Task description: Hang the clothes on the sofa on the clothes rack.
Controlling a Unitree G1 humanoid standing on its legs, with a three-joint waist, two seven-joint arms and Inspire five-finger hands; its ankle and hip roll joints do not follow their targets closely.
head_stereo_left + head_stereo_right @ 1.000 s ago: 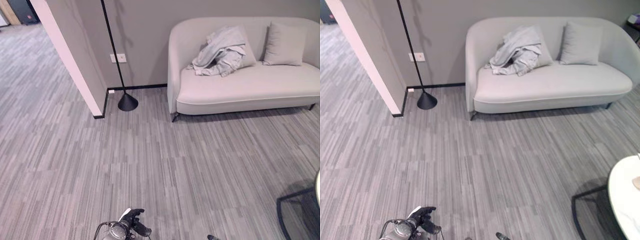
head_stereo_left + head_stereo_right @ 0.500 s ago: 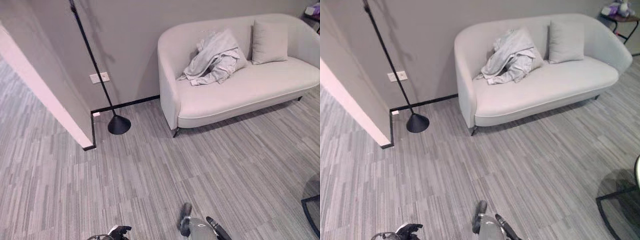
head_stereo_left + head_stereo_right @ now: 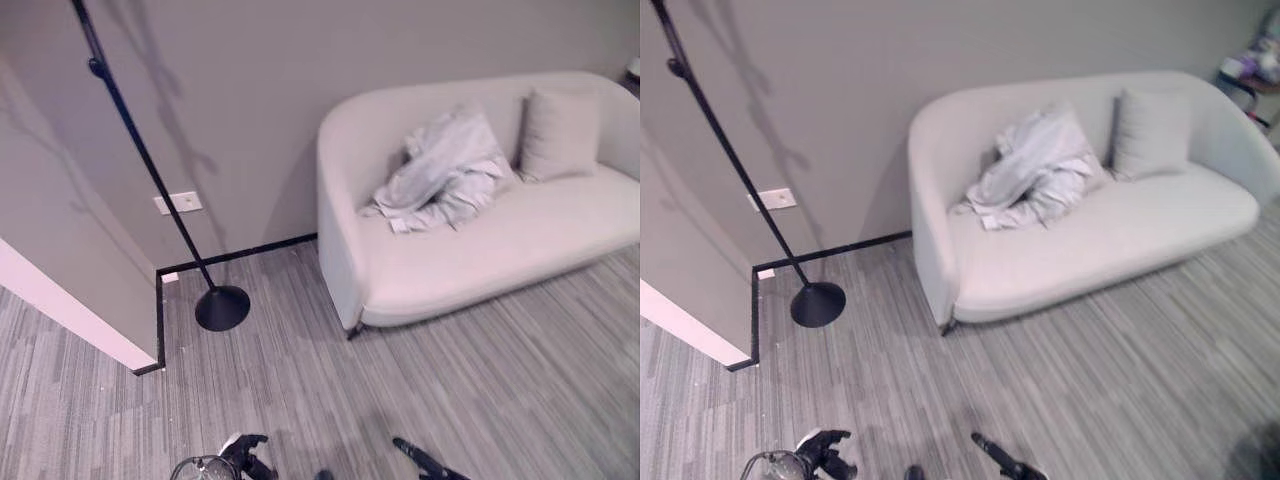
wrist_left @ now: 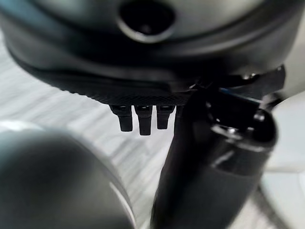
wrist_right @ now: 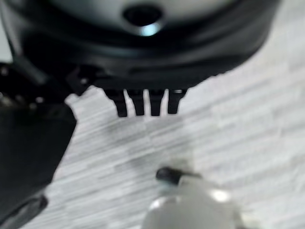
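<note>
- Floor (image 3: 300,380): grey striped carpet tiles, running up to a grey wall (image 3: 260,90) with a black skirting strip.
- Sofa (image 3: 500,260): pale, with a rounded back, standing against the wall on dark legs.
- Partition wall (image 3: 60,270): juts out on the robot's left, with a pale end face.
- Clothes rack (image 3: 221,306): thin black pole leaning up across the wall, round black base on the floor in the corner between partition and sofa.
- Clothes (image 3: 440,175): crumpled light grey heap on the sofa seat, resting against the backrest near the sofa's left arm. Neither hand touches it.
- Cushion (image 3: 557,135): upright against the backrest, just beside the clothes.
- Wall socket (image 3: 178,203): white plate low on the wall, behind the rack's pole.
- Left hand (image 3: 248,458): low at the view's bottom edge, well apart from the sofa; fingers (image 4: 139,120) hang straight, holding nothing.
- Right hand (image 5: 143,71): fingers (image 5: 138,104) straight in a row above the carpet, holding nothing.
</note>
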